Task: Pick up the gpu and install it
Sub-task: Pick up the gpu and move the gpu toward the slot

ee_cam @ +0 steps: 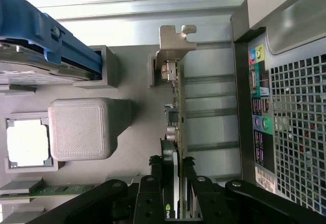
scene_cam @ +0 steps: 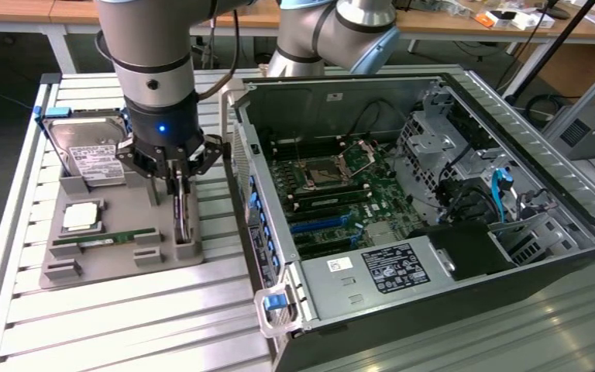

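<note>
Partly closed hand (scene_cam: 179, 184) clamps upright gpu (ee_cam: 176, 99) in grey tray (scene_cam: 101, 267); Nvidia logo on its edge.

**Holder and open case on the slats**

On my screen the slatted metal surface (scene_cam: 122, 325) carries a grey holder (scene_cam: 101, 267) toward the exterior view's left. In it I see a hard drive (scene_cam: 89, 159) in a blue frame, a processor chip (scene_cam: 80, 218) and a green memory stick (scene_cam: 106, 239). Just beside it lies an open computer case (scene_cam: 318, 101), its motherboard (scene_cam: 328, 178) exposed and a blue cable (scene_cam: 501, 194) inside.
</note>
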